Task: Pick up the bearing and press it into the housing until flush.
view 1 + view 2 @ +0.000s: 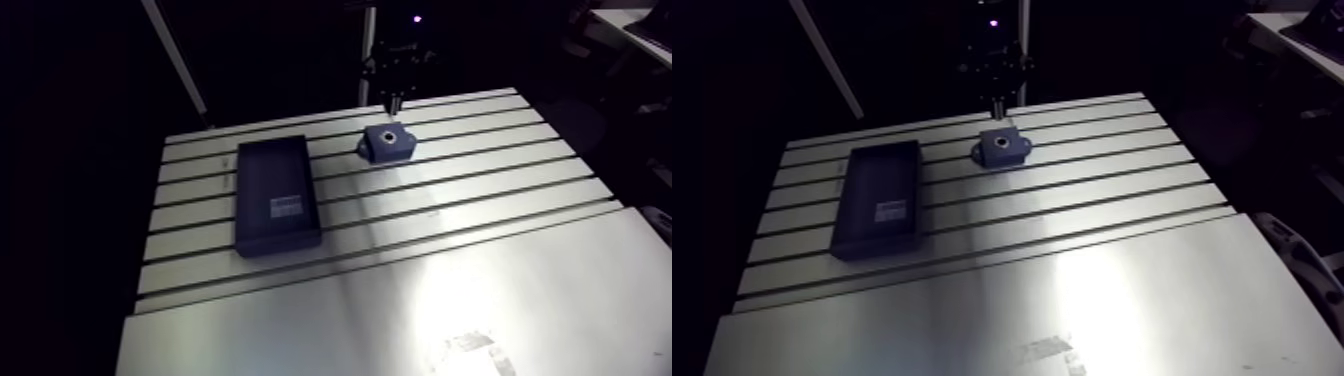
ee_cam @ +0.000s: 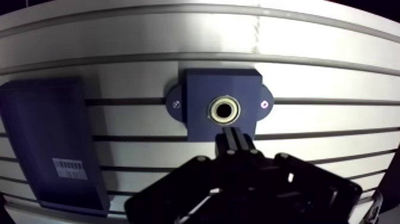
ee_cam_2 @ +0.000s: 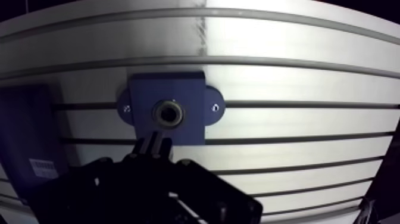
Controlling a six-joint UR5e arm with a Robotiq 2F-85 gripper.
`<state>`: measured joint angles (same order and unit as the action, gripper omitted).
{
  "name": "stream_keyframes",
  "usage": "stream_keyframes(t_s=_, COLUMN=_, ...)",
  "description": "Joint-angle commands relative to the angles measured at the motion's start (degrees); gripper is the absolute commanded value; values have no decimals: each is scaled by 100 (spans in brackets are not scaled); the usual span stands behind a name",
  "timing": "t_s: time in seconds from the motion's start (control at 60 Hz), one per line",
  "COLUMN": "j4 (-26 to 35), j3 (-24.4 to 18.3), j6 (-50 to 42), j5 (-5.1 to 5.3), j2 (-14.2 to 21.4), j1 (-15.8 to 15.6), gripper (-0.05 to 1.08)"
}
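The blue housing (image 1: 388,143) rests on the slotted table (image 1: 470,190) near its far edge, with two flat ears held by screws. A pale metal ring, the bearing (image 2: 213,111), sits in the housing's round bore; how deep it sits does not show. In the wrist view my gripper (image 2: 234,136) has its two dark fingers pressed together with nothing between them. The tips point at the housing's near edge, just short of the bore. In the arm view the gripper (image 1: 394,97) hangs right above the housing's far side.
A dark blue rectangular tray (image 1: 277,195) with a small white label lies left of the housing, about a hand's width away. The smooth plate (image 1: 400,310) covers the table's near half.
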<state>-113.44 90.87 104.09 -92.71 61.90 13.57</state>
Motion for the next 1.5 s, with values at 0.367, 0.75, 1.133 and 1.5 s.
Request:
stream_keyframes(t_s=0.367, j4=1786, j3=-758, j6=-16, j5=3, j2=523, j1=-12, gripper=1)
stream_keyframes(t_s=0.75, j4=2306, j3=-1158, j6=-57, j5=45, j2=979, j1=-125, gripper=1)
stream_keyframes(t_s=1.133, j4=2076, j3=-694, j6=-113, j5=46, j2=1862, j1=-479, gripper=1)
stream_keyframes(t_s=1.5, j4=2343, j3=-647, j6=-209, j5=255, j2=2116, j1=-464, gripper=1)
